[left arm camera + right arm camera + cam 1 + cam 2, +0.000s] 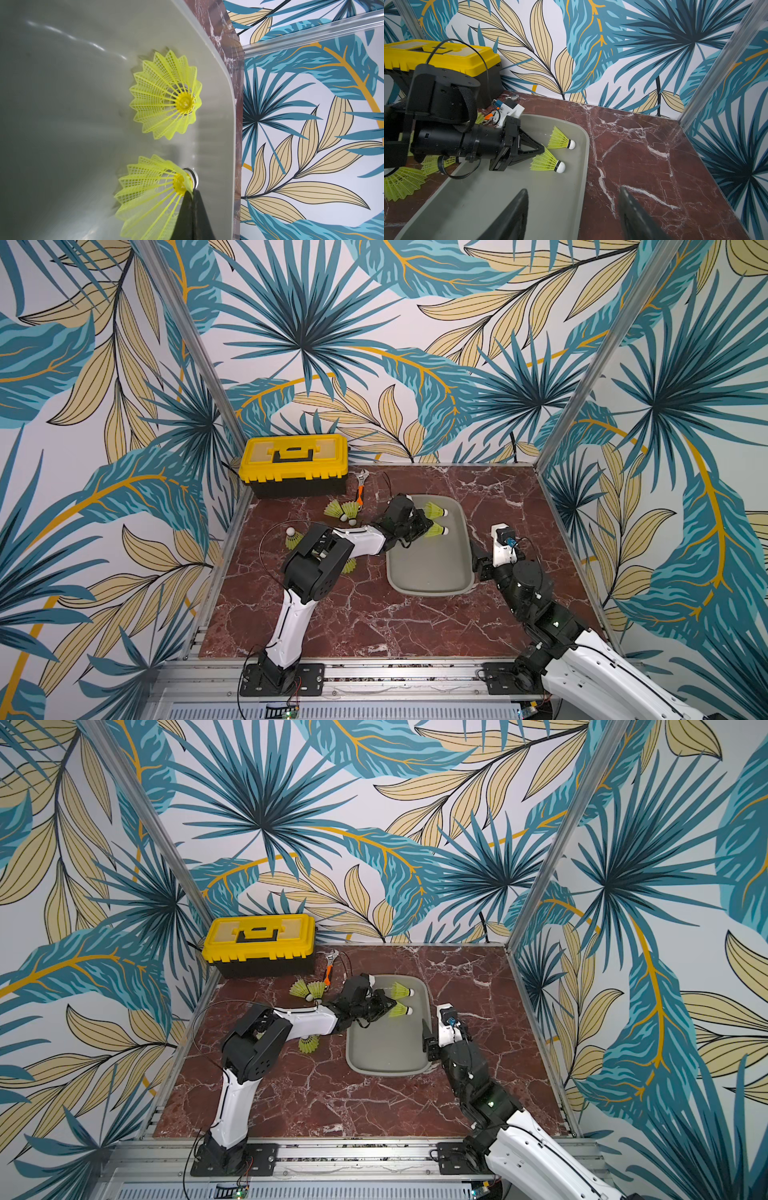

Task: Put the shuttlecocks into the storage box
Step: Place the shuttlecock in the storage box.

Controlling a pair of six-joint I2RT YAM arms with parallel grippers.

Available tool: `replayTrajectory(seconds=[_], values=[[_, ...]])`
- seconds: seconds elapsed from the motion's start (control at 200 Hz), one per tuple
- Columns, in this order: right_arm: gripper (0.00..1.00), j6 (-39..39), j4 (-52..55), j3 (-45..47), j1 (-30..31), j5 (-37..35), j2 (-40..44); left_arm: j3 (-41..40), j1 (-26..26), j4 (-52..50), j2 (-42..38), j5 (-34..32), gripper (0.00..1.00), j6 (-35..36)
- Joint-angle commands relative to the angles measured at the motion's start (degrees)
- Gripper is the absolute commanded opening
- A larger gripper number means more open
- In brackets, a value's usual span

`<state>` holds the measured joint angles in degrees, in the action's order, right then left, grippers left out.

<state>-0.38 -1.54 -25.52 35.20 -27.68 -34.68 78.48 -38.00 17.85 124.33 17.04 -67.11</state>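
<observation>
Placing step: the left claw (543,150), clamped on a shuttlecock (548,162) low inside the storage box (583,145), should release next; the right claw (573,190) gapes empty.

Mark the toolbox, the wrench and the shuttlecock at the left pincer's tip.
toolbox (295,467): top view, on the yellow lid.
wrench (360,492): top view, on the orange handle.
shuttlecock (545,162): right wrist view, on the mesh skirt.
</observation>
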Motion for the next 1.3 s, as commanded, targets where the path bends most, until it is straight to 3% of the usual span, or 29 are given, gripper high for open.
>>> replayTrajectory(seconds=[0.0, 0.676, 1.292], values=[[0.69, 0.45, 0.36, 1.42, 0.10, -1.16, 0.64, 3.21, -0.32, 0.89, 0.72, -1.25, 0.00, 0.01], [0.69, 0.25, 0.25, 1.79, 0.12, -2.08, 0.66, 7.57, -0.21, -2.95, 3.96, -3.14, 0.02, 1.18], [0.69, 0.54, -0.13, 2.81, 0.13, -2.39, 0.40, 8.27, -0.21, -0.71, 5.95, -0.92, 0.06, -0.69]])
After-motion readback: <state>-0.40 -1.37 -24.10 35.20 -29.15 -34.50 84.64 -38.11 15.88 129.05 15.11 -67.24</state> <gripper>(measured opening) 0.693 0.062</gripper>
